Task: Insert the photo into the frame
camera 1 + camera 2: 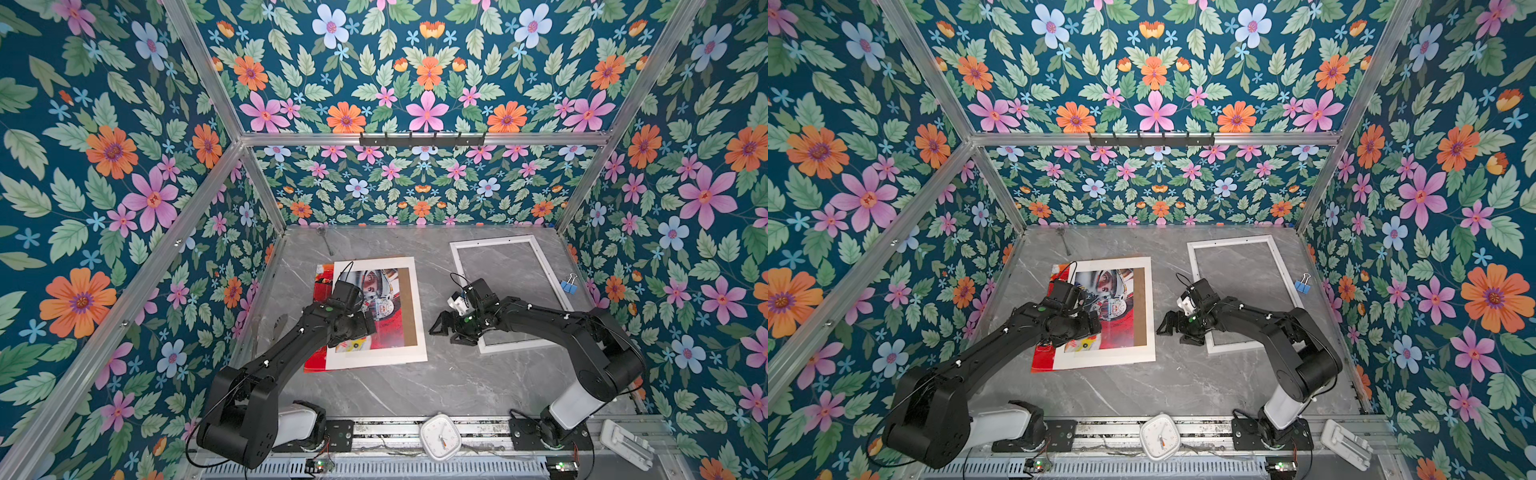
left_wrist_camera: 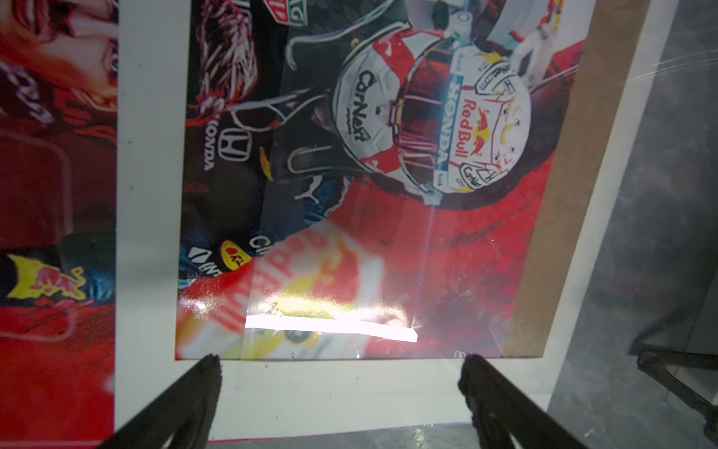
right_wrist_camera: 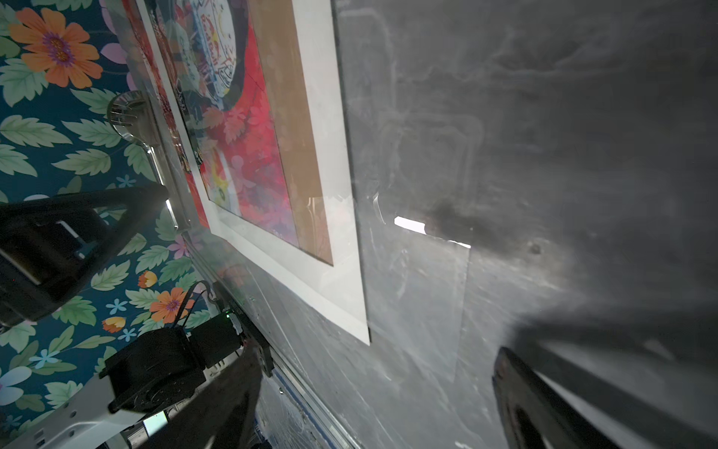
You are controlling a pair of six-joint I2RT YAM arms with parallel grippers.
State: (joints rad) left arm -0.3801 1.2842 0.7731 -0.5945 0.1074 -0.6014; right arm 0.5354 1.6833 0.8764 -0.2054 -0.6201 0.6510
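While the frame sits empty, both claws hang wide and hold nothing. Toward the left edge of the worktop (image 1: pixel 415 395) lies the photo (image 1: pixel 388 324), flat and face up, mostly under a white mat board (image 1: pixel 374 357). A red strip of it pokes out on the left, and a brown backing board (image 1: pixel 410 307) shows at the right of the window. The left gripper (image 2: pixel 338 369) hovers over the stack's near edge. The right gripper (image 3: pixel 369 385) hovers over bare worktop between the mat and the frame (image 1: pixel 494 240), which lies flat toward the far right corner. Likely trouble: a pinch here could take the mat instead, or drag the stack and crease the glossy print.
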